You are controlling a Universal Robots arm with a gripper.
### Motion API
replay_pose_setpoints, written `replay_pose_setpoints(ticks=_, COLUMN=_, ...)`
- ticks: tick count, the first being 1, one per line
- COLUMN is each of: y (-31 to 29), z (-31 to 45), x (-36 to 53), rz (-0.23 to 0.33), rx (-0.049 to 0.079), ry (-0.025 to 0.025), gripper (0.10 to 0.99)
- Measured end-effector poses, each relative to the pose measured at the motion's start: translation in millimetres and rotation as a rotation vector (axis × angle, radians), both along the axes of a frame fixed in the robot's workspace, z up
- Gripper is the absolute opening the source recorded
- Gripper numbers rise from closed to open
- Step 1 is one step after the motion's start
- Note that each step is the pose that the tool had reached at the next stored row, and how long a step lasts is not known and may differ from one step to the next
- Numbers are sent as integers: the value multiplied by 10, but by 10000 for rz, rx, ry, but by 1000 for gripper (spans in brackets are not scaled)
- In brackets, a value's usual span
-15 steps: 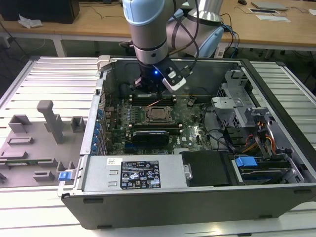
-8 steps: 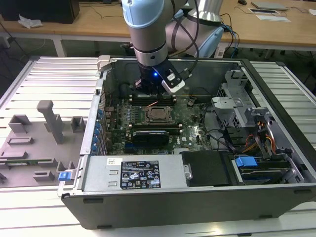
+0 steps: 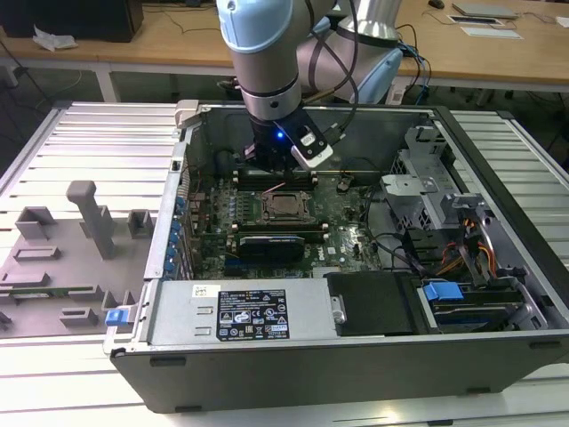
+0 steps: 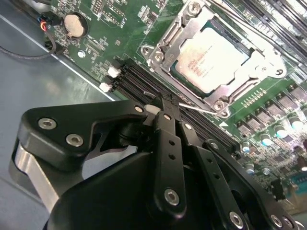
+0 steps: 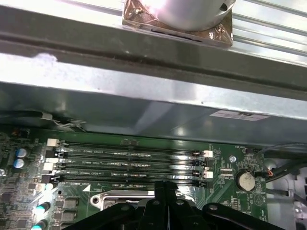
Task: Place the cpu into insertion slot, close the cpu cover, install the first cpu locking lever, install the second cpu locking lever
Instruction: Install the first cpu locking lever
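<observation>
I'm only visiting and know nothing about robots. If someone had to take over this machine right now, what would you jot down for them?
Arm: the gripper is low inside the computer case, with its fingers shut. The tips sit at the edge of the cover, beside a thin wire lever. I cannot tell whether they pinch it.
Parts: the cpu is seated, and its silver top shows through the cover, which lies flat over it.
Done: cpu placed, cover closed.
Left: the locking levers. I cannot tell whether either is latched.
</observation>
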State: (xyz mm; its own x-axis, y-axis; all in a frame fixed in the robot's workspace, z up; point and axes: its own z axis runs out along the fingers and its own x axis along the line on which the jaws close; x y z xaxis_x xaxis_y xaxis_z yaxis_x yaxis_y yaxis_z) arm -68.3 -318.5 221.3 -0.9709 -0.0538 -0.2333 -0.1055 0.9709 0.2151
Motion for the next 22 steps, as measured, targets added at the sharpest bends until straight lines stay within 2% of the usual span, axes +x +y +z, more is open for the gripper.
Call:
replay_pose_setpoints(ticks=3, y=13, z=-14, x=-14, rz=-1, rx=-11, ry=-213, gripper=106)
replay_pose_setpoints(ticks=4, y=21, z=-19, x=-20, rz=-2, rx=-17, ry=-236, gripper=106)
replay_pose_setpoints(ticks=8, y=49, z=-50, x=-27, rz=-161, rx=-37, ry=-239, gripper=106)
replay_pose_setpoints(ticks=13, y=52, z=-79, x=-28, rz=-794, rx=-45, ry=-237, gripper=106)
replay_pose_setpoints(ticks=18, y=83, z=-98, x=-48, rz=-904, rx=-53, ry=-238, gripper=106)
replay_pose_setpoints(ticks=22, y=86, z=-107, x=-78, rz=-1103, rx=-59, ry=-237, gripper=106)
